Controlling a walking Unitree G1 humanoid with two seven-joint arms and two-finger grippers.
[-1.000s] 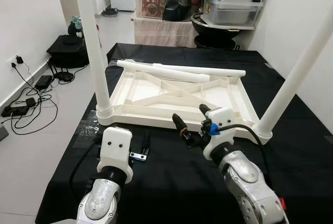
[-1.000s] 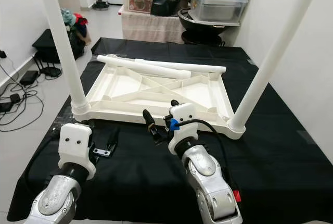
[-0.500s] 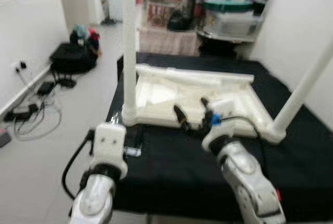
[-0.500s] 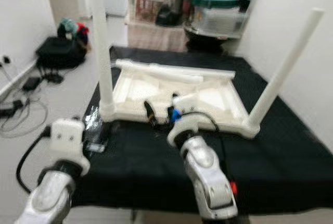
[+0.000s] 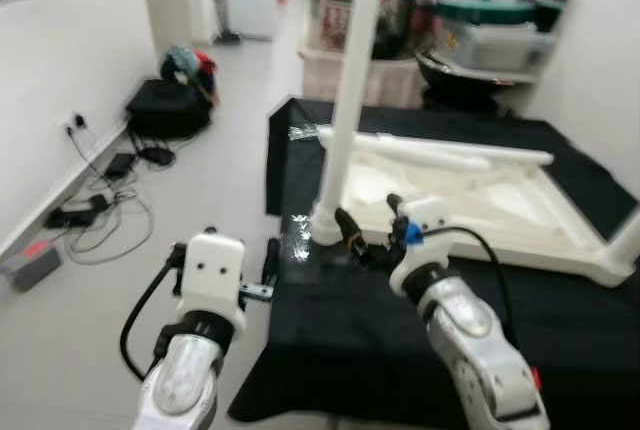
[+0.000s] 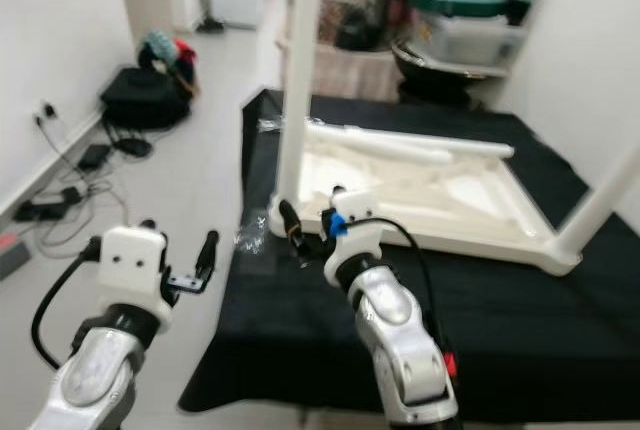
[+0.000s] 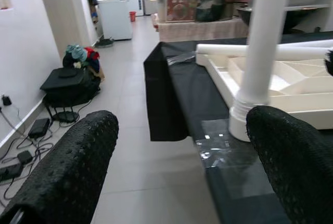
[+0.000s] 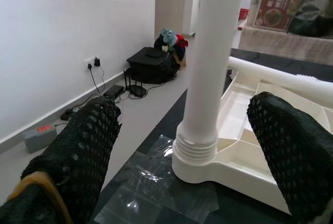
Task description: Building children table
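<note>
Right wrist view showed the right end effector point(image 8: 187, 146) wide open and empty, its two black fingers framing an upright white table leg point(image 8: 210, 52) screwed into a corner socket of the upturned white tabletop point(image 8: 250, 125). In the left eye view that tabletop lay underside up on a black-covered surface point(image 5: 340, 340), right of centre, with loose white legs point(image 5: 440, 153) resting across it. The left end effector point(image 7: 177, 161) hung open at lower left, over the grey floor. Judged from this, a good grasp would centre on a loose leg and keep it upright over an empty socket. No writing was legible; a red carton label at the top was blurred.
</note>
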